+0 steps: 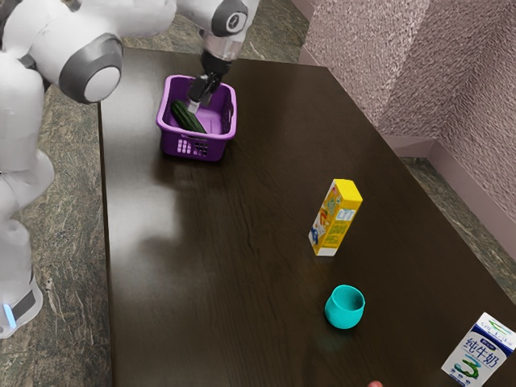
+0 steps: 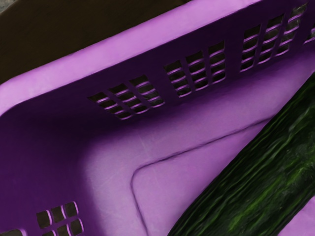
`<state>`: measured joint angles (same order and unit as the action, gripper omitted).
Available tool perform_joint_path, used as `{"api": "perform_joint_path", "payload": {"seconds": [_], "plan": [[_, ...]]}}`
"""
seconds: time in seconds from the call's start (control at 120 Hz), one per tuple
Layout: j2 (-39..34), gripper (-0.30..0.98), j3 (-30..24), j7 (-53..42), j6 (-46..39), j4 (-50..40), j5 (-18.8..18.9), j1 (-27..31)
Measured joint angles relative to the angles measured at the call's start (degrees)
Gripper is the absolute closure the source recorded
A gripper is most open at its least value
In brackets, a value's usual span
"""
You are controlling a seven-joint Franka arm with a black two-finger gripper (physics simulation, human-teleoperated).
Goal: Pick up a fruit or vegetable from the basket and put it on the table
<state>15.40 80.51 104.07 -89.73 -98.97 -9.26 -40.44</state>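
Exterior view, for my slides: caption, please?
Gripper near a cucumber in a purple basket, with a turquoise cup farther off.

Raised walls of the purple, latticed plastic basket (image 1: 196, 139) hem in the black end effector (image 1: 197, 98) sideways; the basket's top is open. Inside the basket, a long, dark green cucumber (image 2: 261, 172) takes up floor, with bare floor between it and 2 walls. Outside the basket, the dark brown wooden bench (image 1: 218, 266) offers a broad open stretch towards the camera. Well apart from the basket stand 3 obstacles: nearest, an upright yellow box-shaped carton (image 1: 335, 219); farther, a round turquoise cup (image 1: 344, 310); farthest, a white-and-blue milk carton (image 1: 480, 351).
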Motion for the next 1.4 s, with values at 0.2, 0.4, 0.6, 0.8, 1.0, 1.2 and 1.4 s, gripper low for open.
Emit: {"api": "perform_joint_path", "payload": {"seconds": [0.2,0.4,0.6,0.8,1.0,1.2,1.4], "plan": [[15.7,0.11,17.5,-6.4,-0.1,-1.0,-14.7,-10.2],[28.0,0.11,21.6,-13.2,1.9,-2.6,-26.3,-7.3],[29.7,0.11,22.7,-19.2,3.6,-4.1,-30.3,-6.2],[32.7,0.05,22.8,-25.9,4.8,-4.4,-32.8,-5.3],[32.7,0.01,29.8,-32.7,12.2,-2.7,-31.9,-6.2],[32.7,0.00,30.6,-38.4,21.9,-2.3,-29.6,-7.0],[33.2,0.00,34.5,-50.1,23.2,-1.1,-21.8,-6.4]]}}
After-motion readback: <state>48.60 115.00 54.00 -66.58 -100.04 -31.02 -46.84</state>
